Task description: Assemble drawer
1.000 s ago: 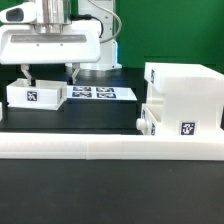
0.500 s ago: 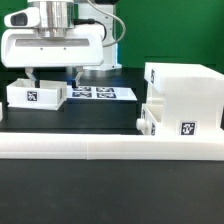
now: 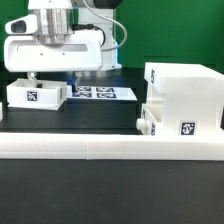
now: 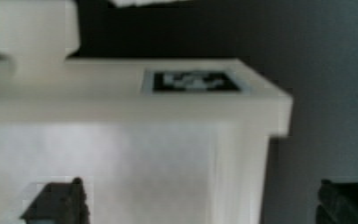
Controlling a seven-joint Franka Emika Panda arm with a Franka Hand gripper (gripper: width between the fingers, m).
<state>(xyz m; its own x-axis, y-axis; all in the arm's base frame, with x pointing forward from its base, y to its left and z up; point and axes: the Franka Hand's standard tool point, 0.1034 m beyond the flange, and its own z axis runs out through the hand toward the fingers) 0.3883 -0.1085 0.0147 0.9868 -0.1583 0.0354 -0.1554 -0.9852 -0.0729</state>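
Observation:
The drawer's large open-faced white housing (image 3: 183, 92) stands at the exterior view's right, with one small tray (image 3: 150, 122) partly in its lower slot. The second small tray (image 3: 35, 96), with a black-and-white tag on its front, lies at the left. My gripper (image 3: 51, 80) hovers open just above this tray, holding nothing, with its fingers (image 3: 30, 77) spread less wide than the tray. In the wrist view the tray (image 4: 140, 130), with its tag (image 4: 197, 80) further up, fills all but the right part of the space between the two dark fingertips (image 4: 55, 200), below my gripper (image 4: 202, 205).
The marker board (image 3: 100, 93) lies flat behind the left tray. A long low white rail (image 3: 100, 150) runs across the front of the table. The table top is black.
The gripper has shifted slightly toward the exterior view's right and a little lower over the left tray. The trays and housing have not moved.

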